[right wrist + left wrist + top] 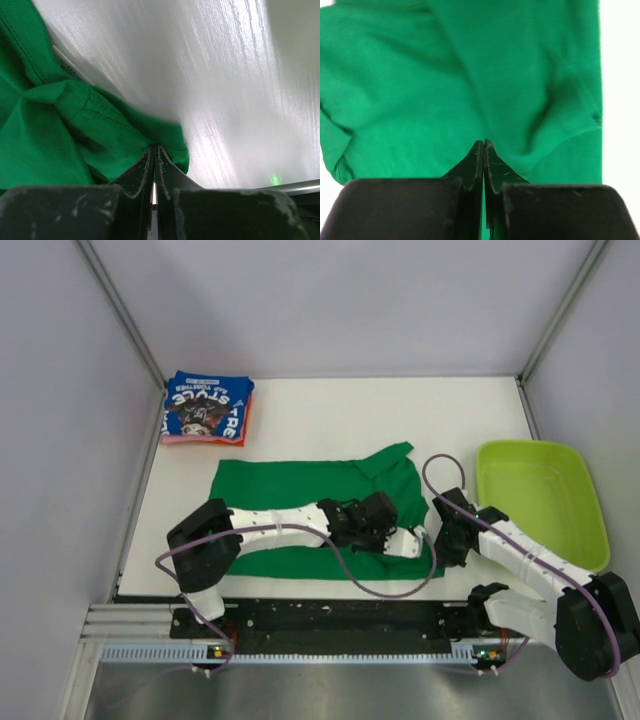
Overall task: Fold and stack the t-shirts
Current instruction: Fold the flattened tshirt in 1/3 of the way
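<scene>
The green t-shirt (290, 485) lies spread across the middle of the table with a sleeve flap turned up at its far right. My left gripper (420, 543) sits low at the shirt's near right edge. In the left wrist view the left gripper (483, 144) is shut, with green cloth (420, 90) all around the tips and in the slit between them. My right gripper (444, 540) is close beside it. It is shut (154, 147) on the hemmed corner of the green shirt (45, 135). The blue printed t-shirt (205, 408) lies folded on the orange-pink one (200, 440) at the back left.
A lime-green plastic tub (540, 500) stands at the right edge of the table. White walls close the table in at the back and sides. A black rail (330, 615) runs along the near edge by the arm bases.
</scene>
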You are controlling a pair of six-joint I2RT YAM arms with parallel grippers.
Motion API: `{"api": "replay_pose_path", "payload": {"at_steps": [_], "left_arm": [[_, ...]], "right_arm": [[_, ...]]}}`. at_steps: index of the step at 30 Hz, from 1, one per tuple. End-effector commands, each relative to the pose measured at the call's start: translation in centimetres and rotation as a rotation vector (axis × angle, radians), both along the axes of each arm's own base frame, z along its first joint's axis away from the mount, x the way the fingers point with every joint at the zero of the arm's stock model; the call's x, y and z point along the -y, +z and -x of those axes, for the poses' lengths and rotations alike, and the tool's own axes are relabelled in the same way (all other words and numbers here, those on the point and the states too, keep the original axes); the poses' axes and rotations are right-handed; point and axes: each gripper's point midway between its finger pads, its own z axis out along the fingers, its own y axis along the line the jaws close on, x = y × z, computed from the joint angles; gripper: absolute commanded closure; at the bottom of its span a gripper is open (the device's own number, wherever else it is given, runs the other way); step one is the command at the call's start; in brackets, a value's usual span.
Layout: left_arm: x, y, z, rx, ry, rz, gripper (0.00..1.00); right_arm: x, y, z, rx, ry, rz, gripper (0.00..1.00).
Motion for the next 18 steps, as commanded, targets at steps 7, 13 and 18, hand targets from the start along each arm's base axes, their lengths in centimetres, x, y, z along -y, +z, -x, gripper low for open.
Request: {"api": "replay_pose_path", "payload": {"at_steps": [7,13,18], "left_arm": [[0.1,3.7,3.7,-0.230,-0.157,0.099,0.83],[1.0,1.7,7.1,-0.177,-0.315,0.063,0.52],[1.1,-0.9,5.3,-0.112,-0.294,-0.024,0.48]], "right_arm": [[0.2,-0.6,-0.4,0.012,-0.027,0.007,1.00],[0.1,-0.7,-0.3,0.006,-0.024,0.003,1.00],[0.1,-0.7,-0.3,0.008,-0.022,0.003,1.00]]}}
